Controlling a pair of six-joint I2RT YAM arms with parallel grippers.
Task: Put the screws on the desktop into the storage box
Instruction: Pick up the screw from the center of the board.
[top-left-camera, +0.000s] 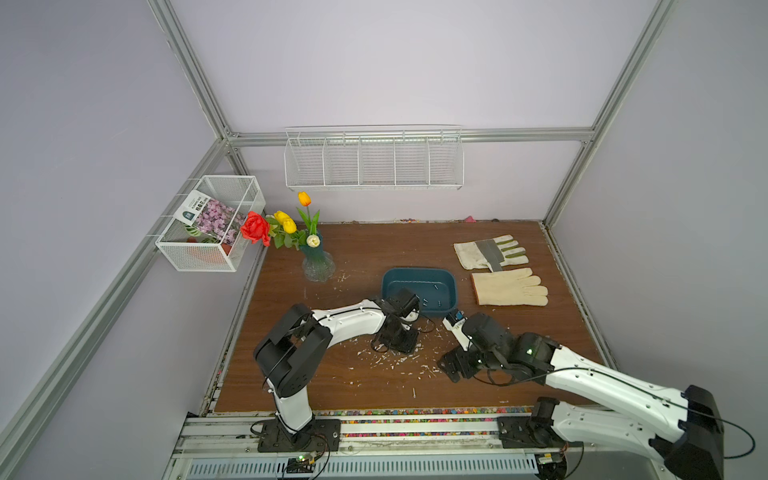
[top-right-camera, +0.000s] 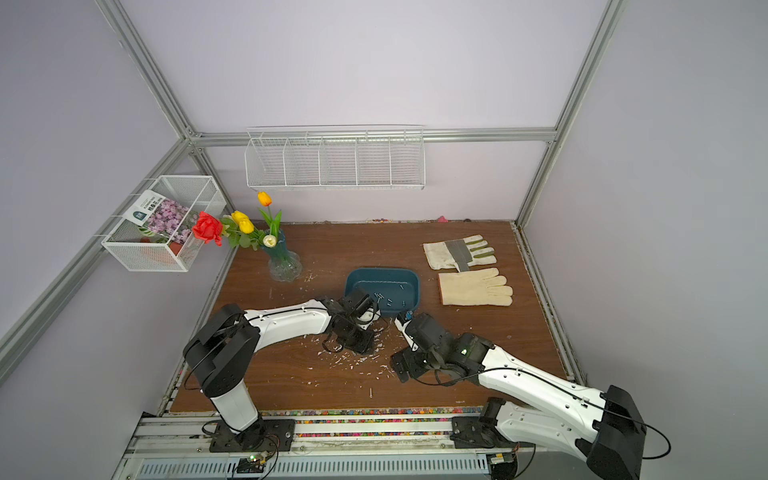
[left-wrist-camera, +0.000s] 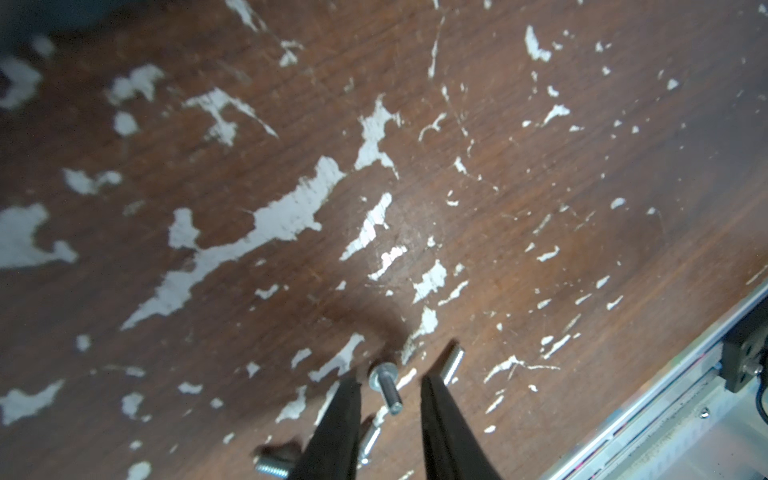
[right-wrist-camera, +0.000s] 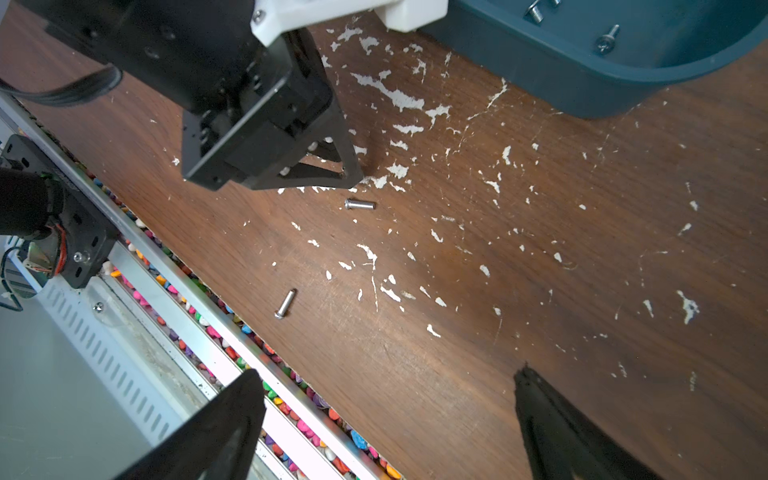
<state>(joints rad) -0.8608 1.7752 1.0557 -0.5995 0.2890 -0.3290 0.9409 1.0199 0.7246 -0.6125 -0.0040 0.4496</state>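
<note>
Left wrist view: straddles one slim threaded metal screw standing on its head on the scratched wood-grain worktop with the left claw set narrow, pads clear either side, probably aligning a pinch. Parks the right claw wide and empty by the near right corner of the smooth, round-cornered teal storage box, several screws already inside.

The left arm hides the near left corner of the storage box in both top views; the screws inside are too small to count; the right wrist view crops the box.
</note>
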